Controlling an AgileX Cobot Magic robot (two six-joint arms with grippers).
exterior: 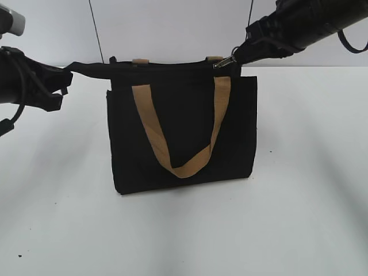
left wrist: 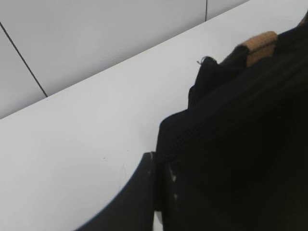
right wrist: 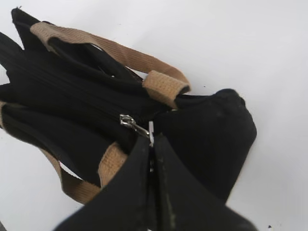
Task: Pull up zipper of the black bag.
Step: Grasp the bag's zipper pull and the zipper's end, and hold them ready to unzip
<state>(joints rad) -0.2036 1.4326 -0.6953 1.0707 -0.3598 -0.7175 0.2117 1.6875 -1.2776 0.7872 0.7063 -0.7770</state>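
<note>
Exterior view showed the black bag [exterior: 181,129] standing upright on the white tabletop [exterior: 299,218], stretched between the two arms. The left gripper [exterior: 64,77] held a black tab drawn out from the bag's top edge, apparently to anchor that end so the zip track stayed taut. The right gripper [exterior: 236,56] sat at the opposite top corner, the zipper [exterior: 225,62] glinting just at its tip; a tan handle [exterior: 183,129] hung slack below.

Left wrist view gave little: black fabric of the bag [left wrist: 240,144] filled the space directly ahead of the left gripper [left wrist: 156,192], whose jaws looked pressed together on the cloth.

Right wrist view was clearest. The right gripper [right wrist: 151,144] was pinched closed on the zipper's [right wrist: 131,122] metal pull, the slider lying immediately beyond the fingertips, near the bag's [right wrist: 211,134] end panel, suggesting the pull was almost complete.
</note>
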